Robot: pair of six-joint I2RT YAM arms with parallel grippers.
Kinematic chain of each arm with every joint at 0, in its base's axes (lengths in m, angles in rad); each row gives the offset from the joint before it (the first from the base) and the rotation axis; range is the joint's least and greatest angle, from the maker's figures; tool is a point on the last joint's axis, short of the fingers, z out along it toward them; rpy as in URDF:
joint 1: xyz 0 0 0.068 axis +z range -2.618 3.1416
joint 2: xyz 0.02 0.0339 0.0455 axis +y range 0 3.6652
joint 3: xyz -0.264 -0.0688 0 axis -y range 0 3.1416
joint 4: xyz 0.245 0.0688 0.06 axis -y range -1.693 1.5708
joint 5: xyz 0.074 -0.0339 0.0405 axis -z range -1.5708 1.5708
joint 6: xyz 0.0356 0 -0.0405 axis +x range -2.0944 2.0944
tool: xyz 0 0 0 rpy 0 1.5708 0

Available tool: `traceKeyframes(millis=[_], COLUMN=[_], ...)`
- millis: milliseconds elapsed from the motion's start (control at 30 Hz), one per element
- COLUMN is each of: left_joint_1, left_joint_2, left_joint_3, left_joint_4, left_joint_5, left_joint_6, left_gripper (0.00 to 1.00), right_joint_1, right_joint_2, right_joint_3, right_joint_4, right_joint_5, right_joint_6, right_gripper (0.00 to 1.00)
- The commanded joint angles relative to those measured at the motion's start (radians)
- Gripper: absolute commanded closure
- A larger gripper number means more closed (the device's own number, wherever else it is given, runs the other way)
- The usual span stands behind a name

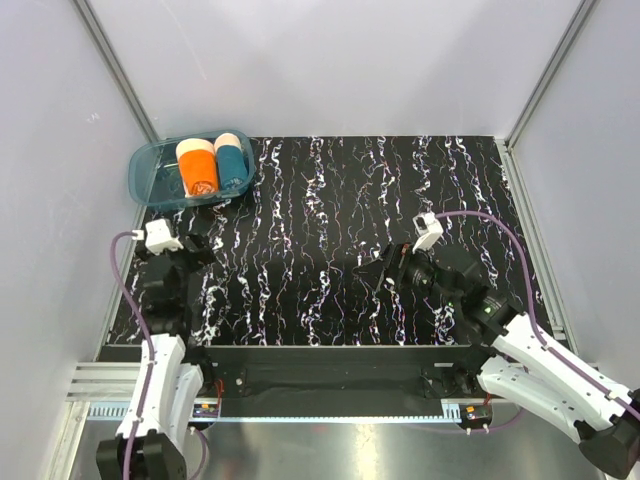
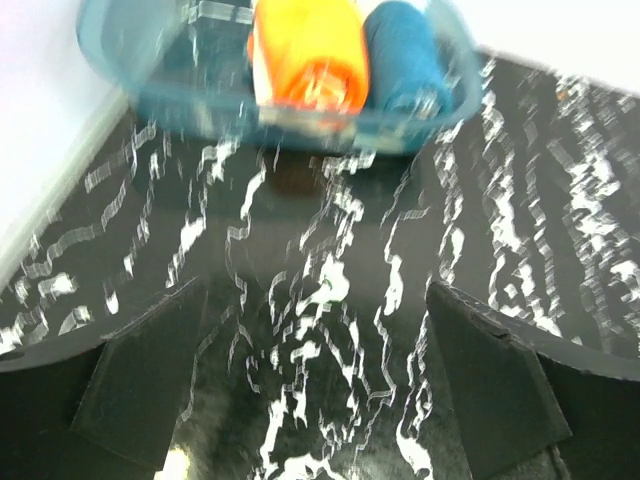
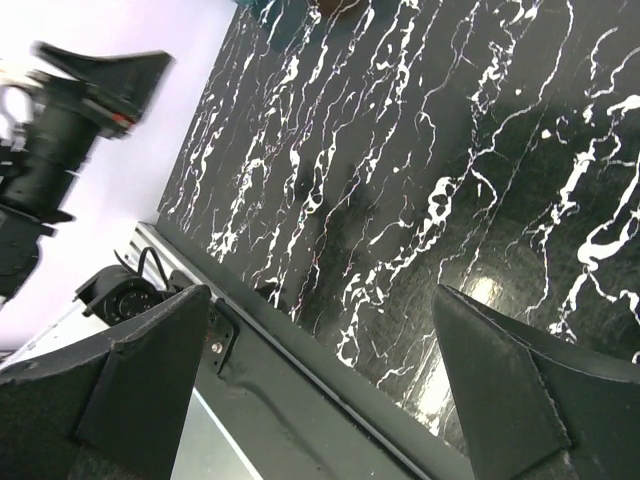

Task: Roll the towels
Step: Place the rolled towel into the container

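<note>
Both towels lie rolled up side by side inside a translucent blue tub (image 1: pixel 150 178) at the table's far left corner. The orange towel (image 1: pixel 198 166) is on the left and the teal-blue towel (image 1: pixel 232 160) on the right. My left gripper (image 1: pixel 210 220) hovers just in front of the tub, open and holding nothing. The left wrist view shows the orange towel (image 2: pixel 310 50) and the teal towel (image 2: pixel 405 55) in the tub (image 2: pixel 150 70) beyond the open left gripper (image 2: pixel 320 390). Over the table's middle right, my right gripper (image 1: pixel 375 266) points left, open and empty (image 3: pixel 325 385).
The table (image 1: pixel 330 210) is black with white marbling, boxed in by pale walls on three sides. A metal rail (image 1: pixel 330 352) runs along its near edge. The left arm (image 3: pixel 60 130) shows in the right wrist view, top left.
</note>
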Motion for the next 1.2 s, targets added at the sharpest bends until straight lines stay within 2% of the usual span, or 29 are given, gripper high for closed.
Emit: traceKeyframes(millis=[0, 200, 300, 367, 467, 700, 800, 833, 900, 967, 1000, 1033, 1067, 1167], left_joint_1=[-0.072, -0.24, -0.286, -0.301, -0.32, -0.317, -0.294, -0.292, -0.271, -0.243, -0.234, -0.234, -0.209, -0.202], left_joint_2=[0.016, 0.178, 0.242, 0.294, 0.362, 0.552, 0.707, 0.717, 0.684, 0.721, 0.75, 0.755, 0.725, 0.735], left_joint_3=[-0.063, -0.138, -0.201, -0.25, -0.261, -0.189, -0.219, -0.224, -0.203, -0.181, -0.172, -0.135, -0.127, -0.121], left_joint_4=[0.157, 0.358, 0.55, 0.697, 0.829, 0.935, 1.16, 1.18, 1.113, 1.078, 1.091, 1.025, 0.978, 0.984], left_joint_5=[-0.189, -0.379, -0.44, -0.45, -0.436, -0.395, -0.349, -0.346, -0.308, -0.289, -0.315, -0.324, -0.298, -0.277], left_joint_6=[-0.047, 0.013, 0.018, 0.028, 0.106, 0.251, 0.281, 0.272, 0.248, 0.242, 0.226, 0.213, 0.193, 0.19], left_gripper=[0.01, 0.01, 0.01, 0.01, 0.01, 0.01, 0.01, 0.01, 0.01, 0.01, 0.01, 0.01, 0.01, 0.01], right_joint_1=[0.005, 0.005, 0.005, 0.003, 0.005, 0.003, 0.005, 0.005, 0.005, 0.003, 0.005, 0.005, 0.005, 0.005], right_joint_2=[-0.011, -0.033, -0.053, -0.077, -0.111, -0.087, -0.03, -0.015, 0.03, 0.076, 0.093, 0.107, 0.134, 0.173], right_joint_3=[-0.016, -0.038, -0.024, -0.025, -0.048, -0.077, -0.042, -0.031, -0.018, 0.002, 0.013, 0.036, 0.044, 0.082], right_joint_4=[0.094, 0.093, 0.056, 0.049, 0.055, 0.091, 0.086, 0.082, 0.077, 0.069, 0.065, 0.06, 0.053, 0.023], right_joint_5=[0.001, -0.028, -0.016, -0.013, -0.013, 0.02, 0.007, 0.006, 0.012, 0.049, 0.058, 0.073, 0.133, 0.257], right_joint_6=[-0.043, -0.107, -0.156, -0.184, -0.202, -0.198, -0.204, -0.208, -0.222, -0.224, -0.24, -0.251, -0.259, -0.287], right_gripper=[0.0, 0.0, 0.0, 0.0, 0.0, 0.0, 0.0, 0.01, 0.0, 0.0, 0.0, 0.0, 0.0, 0.0])
